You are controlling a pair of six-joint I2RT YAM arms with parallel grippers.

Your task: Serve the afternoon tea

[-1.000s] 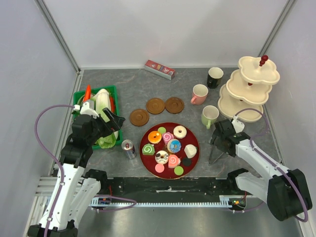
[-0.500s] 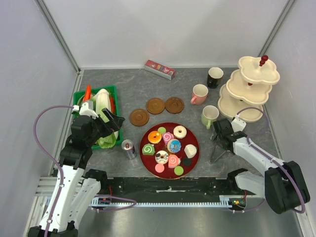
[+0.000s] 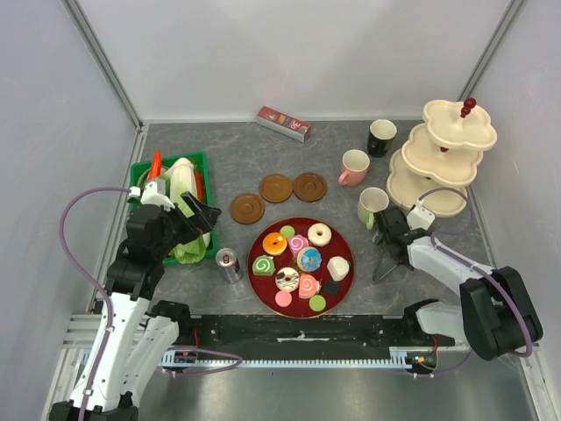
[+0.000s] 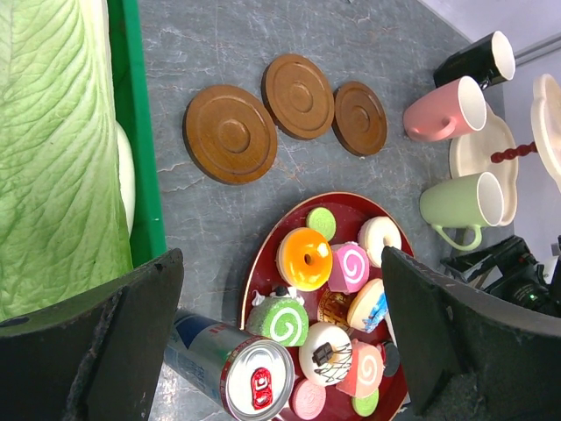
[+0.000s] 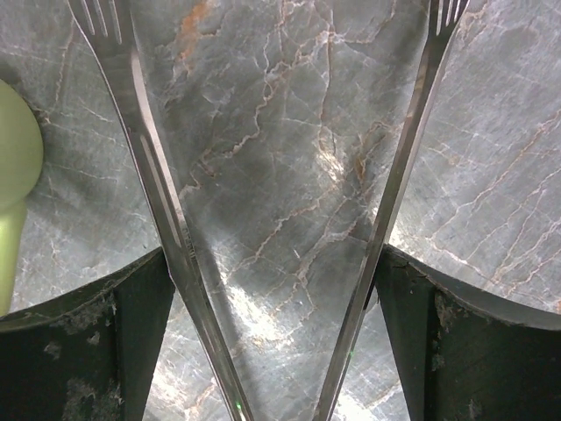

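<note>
Several toy pastries lie on a dark red plate [image 3: 344, 242], also in the left wrist view [image 4: 255, 267]. Three brown saucers [image 3: 275, 187] lie behind it. The black mug [image 3: 381, 137], pink mug [image 3: 354, 167] and pale green mug [image 3: 372, 206] stand beside the cream tiered stand [image 3: 447, 158]. My right gripper [image 3: 391, 235] is just right of the green mug, open around metal tongs [image 5: 158, 184] whose two arms spread between its fingers; the tips rest on the table [image 3: 382, 267]. My left gripper [image 4: 280, 351] is open and empty, above the green crate's right edge.
A small drink can [image 3: 230, 263] stands left of the plate, also in the left wrist view [image 4: 232, 368]. A green crate of vegetables [image 3: 175, 197] sits at the left. A red box [image 3: 283, 123] lies at the back. The green mug's edge shows in the right wrist view [image 5: 13, 167].
My right gripper has moved slightly away from me, closer to the green mug. The left arm has not moved.
</note>
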